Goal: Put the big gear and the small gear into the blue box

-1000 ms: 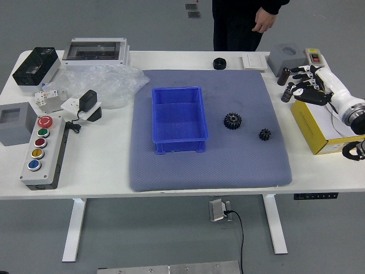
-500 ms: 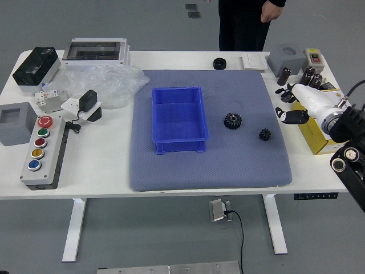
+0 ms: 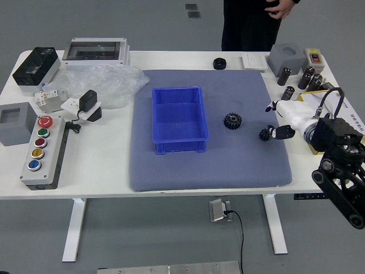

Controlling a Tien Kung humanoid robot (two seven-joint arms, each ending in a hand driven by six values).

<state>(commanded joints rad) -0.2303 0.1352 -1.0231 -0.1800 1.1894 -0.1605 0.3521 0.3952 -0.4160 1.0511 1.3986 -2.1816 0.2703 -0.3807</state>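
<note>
Near edge of the desk [image 3: 171,194] runs across low in the view. Right arm [image 3: 342,171] enters from the right, reaching in over that side, black joints behind a white hand shell.

Left side, near half: grey button panel [image 3: 50,162], set lengthwise.

Right hand [image 3: 275,120] over the right margin of the grey-blue mat [image 3: 211,171]. Fingers [image 3: 283,132] parted, one dark tip on the near side, another farther off, a gap between; nothing in their hold.

Small gear [image 3: 264,134], black, on the mat just beside the nearer dark fingertip, on its box-ward side. Contact or a sliver of space: cannot tell. Gear not enclosed.

Big gear [image 3: 232,121], also black, flat on the mat, a little farther up and left of the small one, between it and the blue box; apart from the fingers.

Blue box [image 3: 180,146] upright on the mat, left of both gears, its inside bare.

Beyond: crumpled clear plastic [image 3: 105,83] at far left, black round piece [image 3: 219,63] past the box, grey block [image 3: 287,57] at far right.

Farthest: a person [image 3: 251,25] standing past the desk, one hand [image 3: 281,8] in front of dark clothing, off the desktop.
</note>
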